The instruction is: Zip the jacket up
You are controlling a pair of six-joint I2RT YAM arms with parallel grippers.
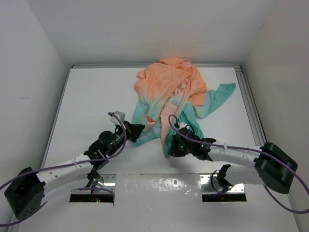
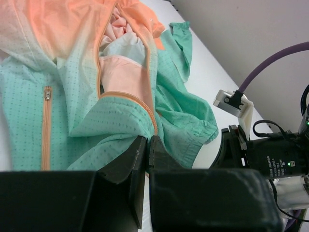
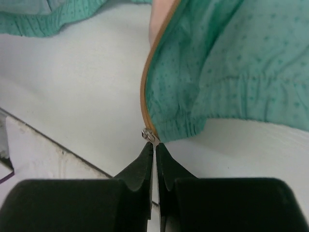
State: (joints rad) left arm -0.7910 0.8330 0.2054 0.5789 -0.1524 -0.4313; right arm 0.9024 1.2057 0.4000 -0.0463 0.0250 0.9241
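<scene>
The jacket (image 1: 169, 82) lies crumpled at the table's back middle, peach-orange at the far end and teal toward me, with pink lining showing. My left gripper (image 1: 139, 129) is at its lower left hem. In the left wrist view the gripper (image 2: 148, 141) is shut on the orange zipper edge of the teal front panel (image 2: 120, 116). My right gripper (image 1: 170, 146) is at the lower right hem. In the right wrist view the gripper (image 3: 154, 145) is shut on the metal zipper pull (image 3: 150, 136) at the bottom of the orange zipper tape, beside the teal elastic hem (image 3: 217, 72).
White walls enclose the white table on three sides. A metal rail (image 1: 251, 106) runs along the right edge. A shiny plate (image 1: 159, 186) and the arm bases sit at the near edge. The right arm's wrist (image 2: 270, 154) is close beside my left gripper.
</scene>
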